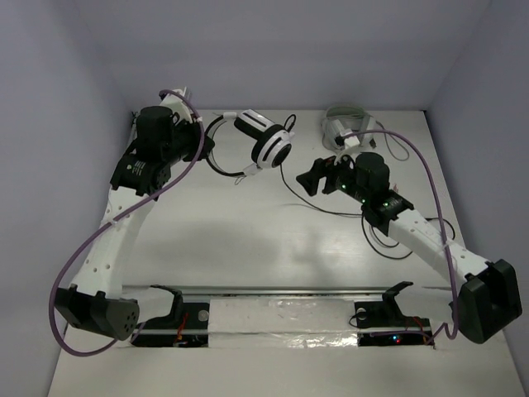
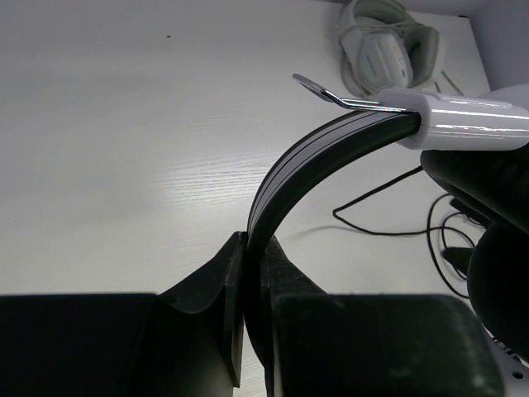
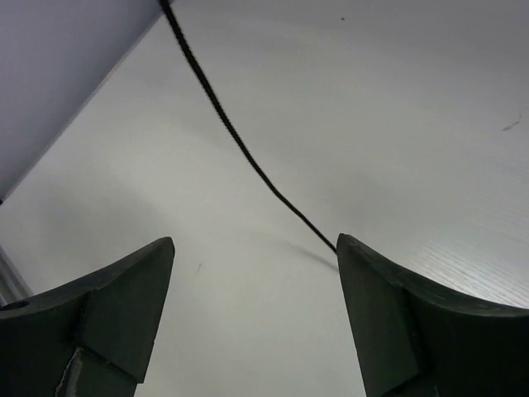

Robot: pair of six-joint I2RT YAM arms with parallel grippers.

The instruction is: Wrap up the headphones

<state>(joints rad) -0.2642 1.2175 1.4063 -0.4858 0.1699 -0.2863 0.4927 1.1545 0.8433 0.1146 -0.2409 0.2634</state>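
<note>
Left gripper (image 2: 254, 246) on headphones (image 1: 271, 149) (headband (image 2: 291, 175))

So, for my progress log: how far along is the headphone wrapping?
Done: left gripper, jaws shut, holds the headphones by the headband. In hand: right gripper, jaws open, beside the cable, not gripping it. Left: all the wrapping; cable trails loose over the table.

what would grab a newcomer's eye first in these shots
The black-and-white headphones toward the far left, with their thin headband pinched in the left claw. Next comes the right claw near the middle, wide open, with the thin black cable lying loose in front of it. A pale grey headset sits at the far edge on the right.
</note>
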